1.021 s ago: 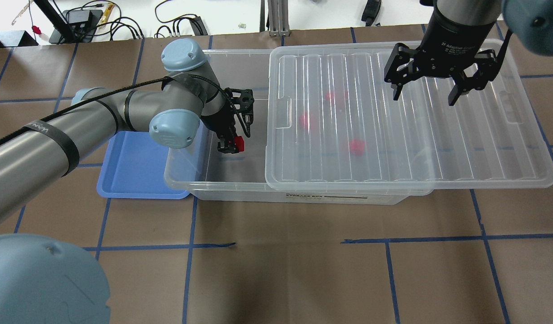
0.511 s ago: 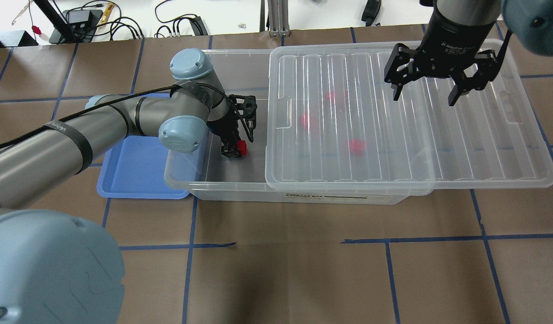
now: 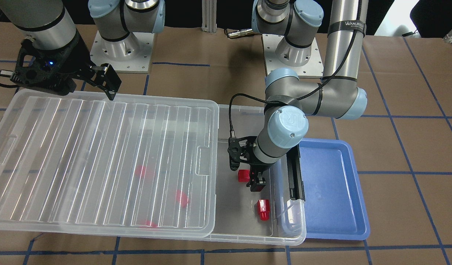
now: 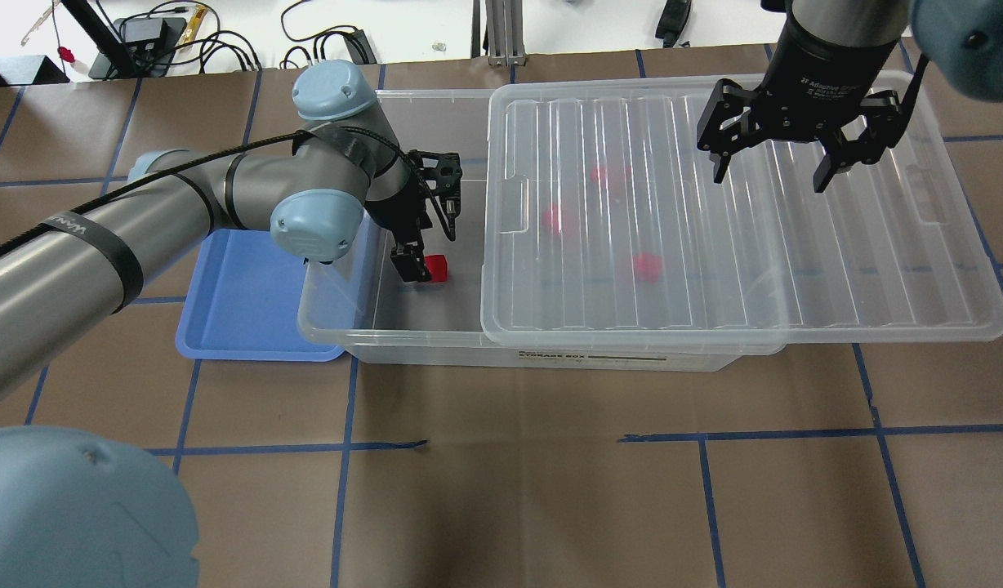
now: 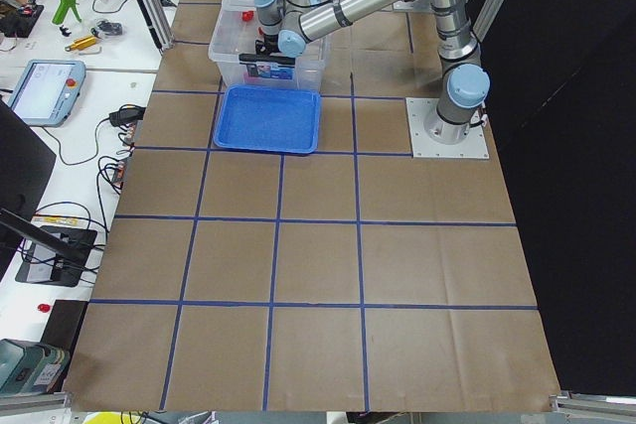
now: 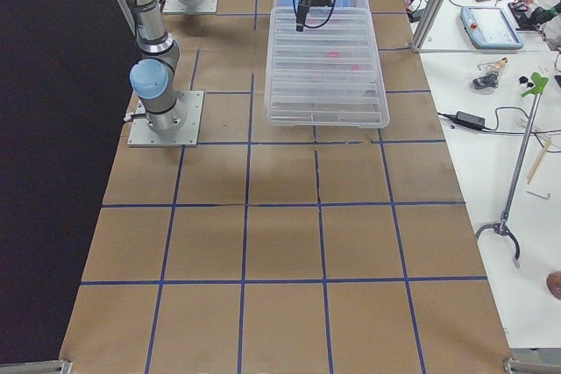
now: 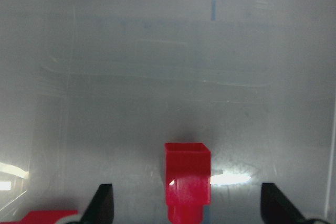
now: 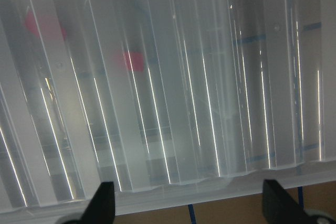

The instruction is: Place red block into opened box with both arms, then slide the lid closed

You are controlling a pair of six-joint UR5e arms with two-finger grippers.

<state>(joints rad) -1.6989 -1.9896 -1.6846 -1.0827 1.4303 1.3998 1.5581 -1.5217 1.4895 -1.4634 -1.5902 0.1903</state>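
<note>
The left gripper (image 4: pixel 409 268) is pointing down into the box (image 4: pixel 403 336), fingers apart, the red block (image 4: pixel 438 268) between them, while the right gripper (image 4: pixel 769 181) is hovering, fingers spread, above the lid (image 4: pixel 714 278).

Only the end strip of the box (image 4: pixel 412 327) on the robot's left lies uncovered, and the left arm's fingers (image 4: pixel 405 265) hang spread inside it, with two red blocks (image 3: pixel 263 210) on its floor. The lid (image 4: pixel 738 220) roofs everything else, barring entry from above. The blue tray (image 4: pixel 240 318) sits just beside that open end, and the desk (image 4: pixel 550 490) stretches wide in front.
</note>
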